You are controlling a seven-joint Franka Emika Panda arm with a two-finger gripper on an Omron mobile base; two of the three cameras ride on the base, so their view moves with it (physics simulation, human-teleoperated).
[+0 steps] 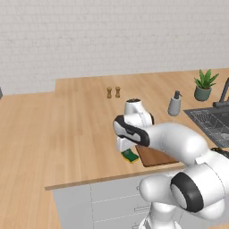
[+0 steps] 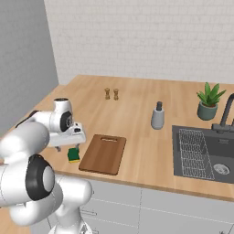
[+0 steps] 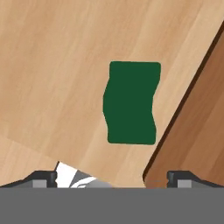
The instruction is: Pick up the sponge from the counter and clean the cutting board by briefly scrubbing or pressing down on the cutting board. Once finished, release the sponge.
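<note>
We see the sponge (image 3: pixel 131 103) lying flat on the counter (image 1: pixel 67 129), dark green face up, with its yellow underlayer showing along the near edge in the left base view (image 1: pixel 130 156). It sits just left of the cutting board (image 2: pixel 103 153), close to the board's left long edge but apart from it: the hand view shows a strip of bare light wood between the two. The board lies near the front edge of the counter, with its slot handle at the far short end.

The gripper (image 3: pixel 112 177) hangs directly above the sponge, pointing down. Its two dark finger tips (image 3: pixel 41 178) stand spread wide at the bottom of the hand view, one on either side, and nothing is between them. From the right base view the hand (image 2: pixel 75 145) seems to hover just over the sponge (image 2: pixel 73 155) without touching it, and both finger tips show there, though we cannot be sure of the gap.

Farther back on the counter stand two small brown shakers (image 2: pixel 111 94) side by side. To the right, a grey soap dispenser (image 2: pixel 157 116) stands near the left rim of the dark sink (image 2: pixel 201 157), and a potted plant (image 2: pixel 208 102) stands at the far right, beside the black faucet (image 2: pixel 226 112).
</note>
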